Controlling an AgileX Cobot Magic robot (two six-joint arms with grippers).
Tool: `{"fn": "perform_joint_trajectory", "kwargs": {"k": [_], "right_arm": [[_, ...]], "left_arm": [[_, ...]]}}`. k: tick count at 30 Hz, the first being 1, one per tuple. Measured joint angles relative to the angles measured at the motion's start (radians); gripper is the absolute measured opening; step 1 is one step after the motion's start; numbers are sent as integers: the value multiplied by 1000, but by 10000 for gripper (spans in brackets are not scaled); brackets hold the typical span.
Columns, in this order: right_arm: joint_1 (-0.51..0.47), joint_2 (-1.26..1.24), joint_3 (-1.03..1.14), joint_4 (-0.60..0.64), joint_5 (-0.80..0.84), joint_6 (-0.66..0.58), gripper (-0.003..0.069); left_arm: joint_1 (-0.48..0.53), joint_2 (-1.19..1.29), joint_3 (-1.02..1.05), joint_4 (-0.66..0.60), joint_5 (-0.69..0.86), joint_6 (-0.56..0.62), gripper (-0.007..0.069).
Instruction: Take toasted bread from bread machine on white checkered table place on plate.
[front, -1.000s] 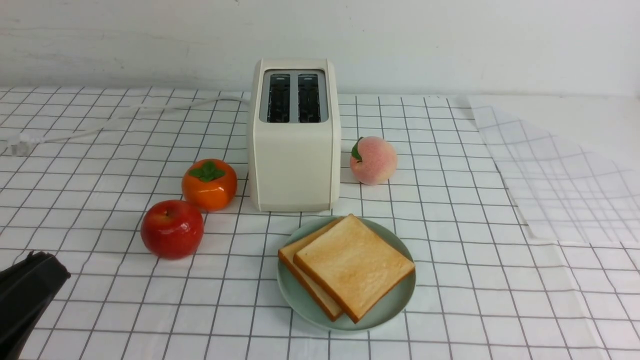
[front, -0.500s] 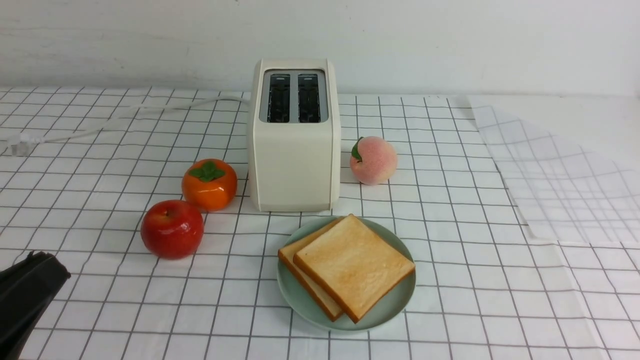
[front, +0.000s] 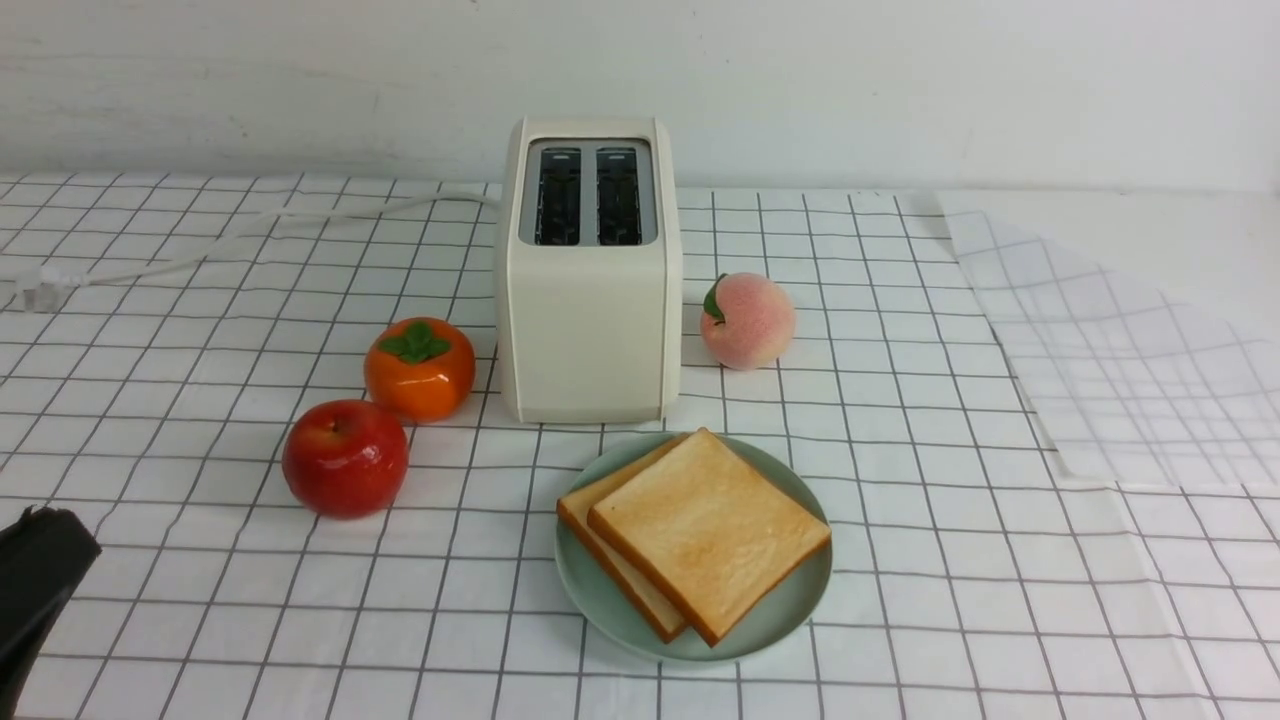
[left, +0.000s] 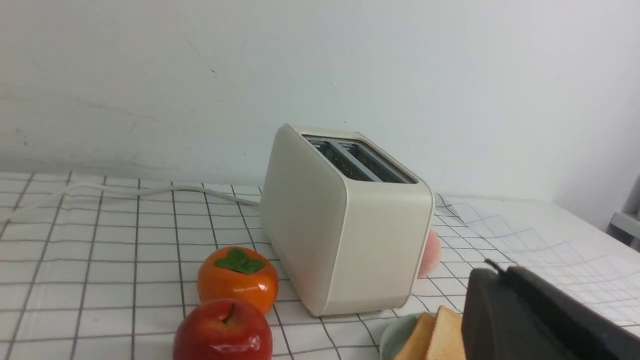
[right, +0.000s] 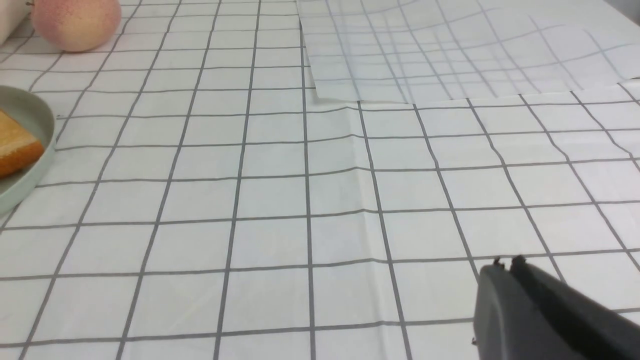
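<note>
Both slices of toast (front: 700, 530) lie on the plate (front: 800, 600); both end effectors, left (front: 35, 560) and right (right: 505, 267), are clenched empty, best parked clear.

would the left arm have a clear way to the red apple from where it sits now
Probably yes. The left claw sits shut and empty at the near left edge, and only bare checkered cloth lies between it and the red apple. The persimmon stands behind the apple, out of the way.

Partly out of sight

The upper toasted bread (front: 708, 530) covers most of the lower slice; in the left wrist view the bread machine (left: 345, 225) hides part of the peach (left: 430, 252); my left gripper (front: 35, 575) is cut off.
</note>
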Motion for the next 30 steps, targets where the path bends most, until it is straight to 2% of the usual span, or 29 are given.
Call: {"fn": "perform_joint_trajectory", "kwargs": {"k": [1, 4, 5, 7, 12, 13, 16, 21, 25, 30], "right_arm": [[0, 0, 0, 0, 0, 0, 10], [0, 0, 0, 0, 0, 0, 14], [0, 0, 0, 0, 0, 0, 14], [0, 0, 0, -1, 0, 0, 15], [0, 0, 0, -1, 0, 0, 16], [0, 0, 0, -1, 0, 0, 17], [0, 0, 0, -1, 0, 0, 19], [0, 0, 0, -1, 0, 0, 22], [0, 0, 0, -4, 0, 0, 29], [0, 0, 0, -4, 0, 0, 34]], "left_arm": [[1, 0, 0, 42, 1, -53, -13], [41, 0, 0, 402, 30, -349, -13], [45, 0, 0, 446, 32, -387, -13], [114, 0, 0, 670, 97, -590, -13], [335, -25, 4, 1008, 374, -942, -13], [342, -25, 6, 1021, 384, -955, -13], [415, -125, 58, 1210, 494, -1149, -13], [423, -238, 181, 1302, 517, -1287, -13], [423, -244, 209, 1302, 596, -1315, -13], [423, -244, 209, 1302, 599, -1328, -13]]}}
